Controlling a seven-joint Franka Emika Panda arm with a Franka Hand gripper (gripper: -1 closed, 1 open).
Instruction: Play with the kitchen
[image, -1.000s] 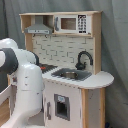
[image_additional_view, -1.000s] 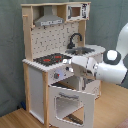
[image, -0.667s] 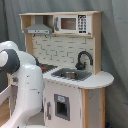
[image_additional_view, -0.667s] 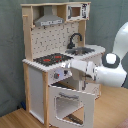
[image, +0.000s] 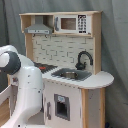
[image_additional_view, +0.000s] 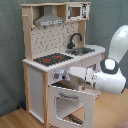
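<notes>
The tall white and light-wood toy kitchen stands on the wooden floor, its windowed oven door hanging open. My end effector is at the knobs just above this door; it is apart. I should turn one knob slowly, without pushing the kitchen.

Arm lowered at the knobs

Gripper now lower in the second exterior view; white arm larger in the first exterior view.
</notes>
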